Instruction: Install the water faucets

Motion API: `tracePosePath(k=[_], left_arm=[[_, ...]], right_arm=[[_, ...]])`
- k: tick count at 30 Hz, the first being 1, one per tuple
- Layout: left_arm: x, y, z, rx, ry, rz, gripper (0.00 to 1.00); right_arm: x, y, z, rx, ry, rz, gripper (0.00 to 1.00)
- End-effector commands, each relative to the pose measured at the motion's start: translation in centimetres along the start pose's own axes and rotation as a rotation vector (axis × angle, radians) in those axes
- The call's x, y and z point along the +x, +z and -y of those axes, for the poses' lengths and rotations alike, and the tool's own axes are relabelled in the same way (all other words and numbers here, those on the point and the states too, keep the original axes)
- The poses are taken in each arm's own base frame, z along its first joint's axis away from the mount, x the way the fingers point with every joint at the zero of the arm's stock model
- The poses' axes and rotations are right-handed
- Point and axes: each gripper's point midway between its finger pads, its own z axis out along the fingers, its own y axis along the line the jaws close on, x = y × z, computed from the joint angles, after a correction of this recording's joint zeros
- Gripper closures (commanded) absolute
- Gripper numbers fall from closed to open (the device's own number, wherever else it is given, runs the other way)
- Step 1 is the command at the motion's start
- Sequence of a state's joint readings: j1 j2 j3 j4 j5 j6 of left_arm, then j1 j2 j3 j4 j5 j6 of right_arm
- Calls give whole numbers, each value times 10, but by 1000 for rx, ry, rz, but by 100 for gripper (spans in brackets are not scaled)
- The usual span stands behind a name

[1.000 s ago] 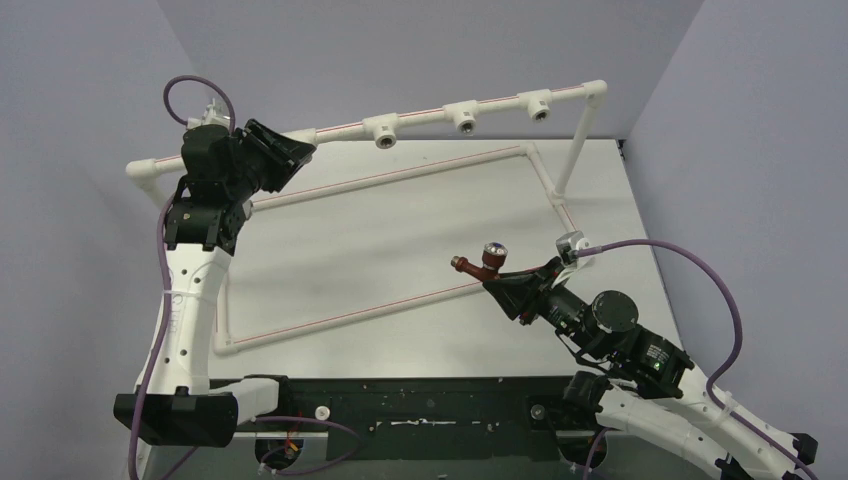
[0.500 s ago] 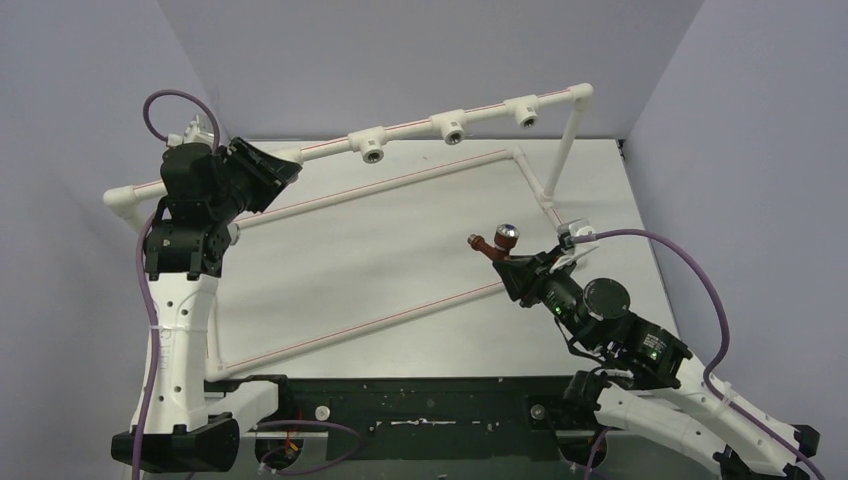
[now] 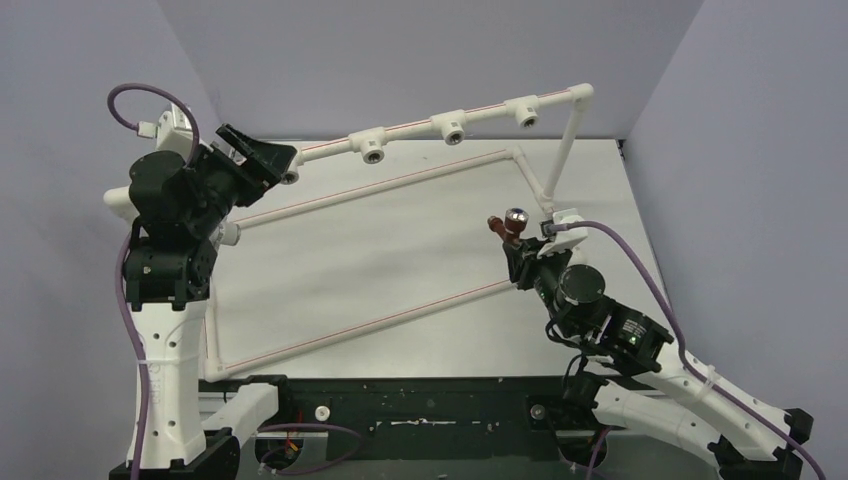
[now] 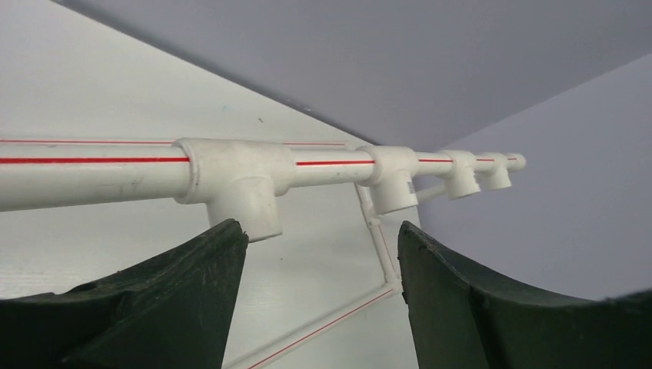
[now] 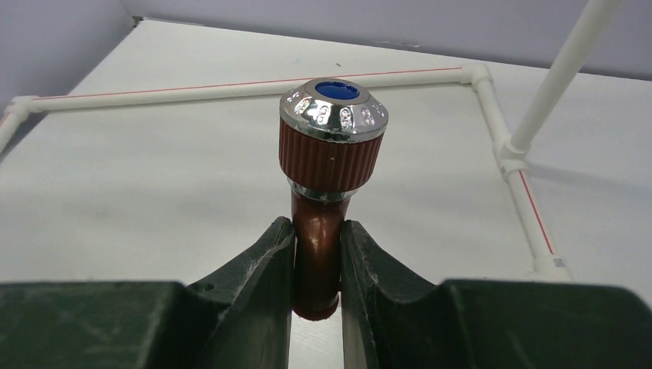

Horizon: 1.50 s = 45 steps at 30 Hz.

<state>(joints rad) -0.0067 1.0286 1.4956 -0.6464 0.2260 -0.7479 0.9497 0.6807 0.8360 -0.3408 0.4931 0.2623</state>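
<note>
No faucet is fitted yet.
The faucet (image 5: 330, 154) is clamped in the right gripper (image 5: 317, 234); the left gripper (image 4: 321, 231) is spread, empty, by the sockets (image 3: 453, 127).

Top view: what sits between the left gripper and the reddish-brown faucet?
Between left gripper and faucet, the top view shows only white tabletop crossed by one low frame pipe.

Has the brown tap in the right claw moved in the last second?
Yes. The brown tap has shifted right and farther away, toward the far-right corner of the table.
</note>
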Motion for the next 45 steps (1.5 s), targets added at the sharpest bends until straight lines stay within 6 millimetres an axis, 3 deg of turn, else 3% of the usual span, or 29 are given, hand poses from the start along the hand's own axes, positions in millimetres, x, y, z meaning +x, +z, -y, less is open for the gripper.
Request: tracePosePath(k=[1,8,12,16,21,28,35,42,45], left_arm=[[-28,-30,50,189,113,102,29],[-24,-35,52,223,216,95,29],[-26,-28,52,243,275,116,29],[-36,-10,47,225,317,149,30],[-51,14,38,178,358,209,31],[-53,56,19,67,421,258,33],[-35,100,1,-50,544,232,33],[-21,123,-24,-108,587,235,33],[-19,131,-26,-106,612,248,33]], right_arm=[[-40,6,17,116,-38,105,100],[-43,29,29,189,-148,81,100],[-43,48,39,172,-162,68,100],[-35,63,55,149,-107,34,100],[-23,63,62,131,-66,37,100],[-14,64,72,74,-26,48,100],[-30,55,58,-36,19,107,100],[-31,57,70,0,3,128,100],[-30,60,70,-9,9,125,100]])
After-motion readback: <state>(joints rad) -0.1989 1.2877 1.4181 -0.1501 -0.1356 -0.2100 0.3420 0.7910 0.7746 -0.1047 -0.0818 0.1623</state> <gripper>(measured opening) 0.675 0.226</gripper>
